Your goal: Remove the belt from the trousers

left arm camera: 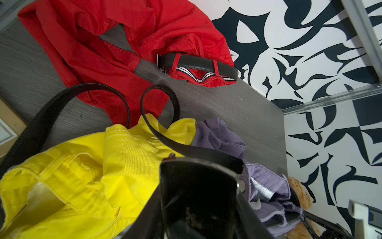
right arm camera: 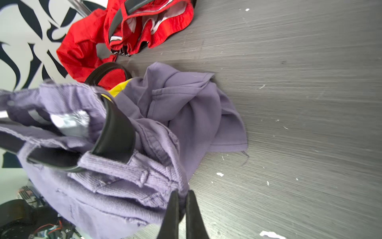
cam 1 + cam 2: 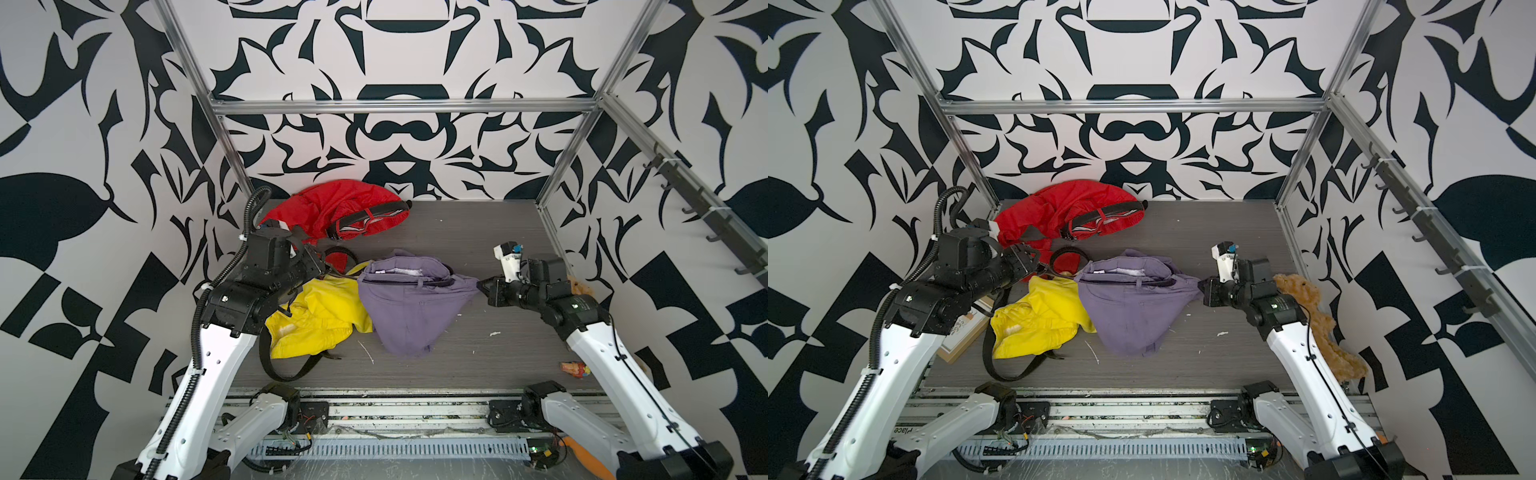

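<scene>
Belt (image 2: 115, 132) is threaded through the trousers' (image 3: 411, 316) waistband mid-tabletop, running 3-to-9 o'clock. The left end effector (image 3: 320, 270), at 9, grips its pulled-out end. The right end effector (image 3: 482, 286), at 3, is clamped on the waistband.

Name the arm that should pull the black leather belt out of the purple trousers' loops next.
Left. The left gripper appears to grip the black leather belt beside the purple trousers, while the right gripper is shut on their fabric edge, anchoring them.
</scene>
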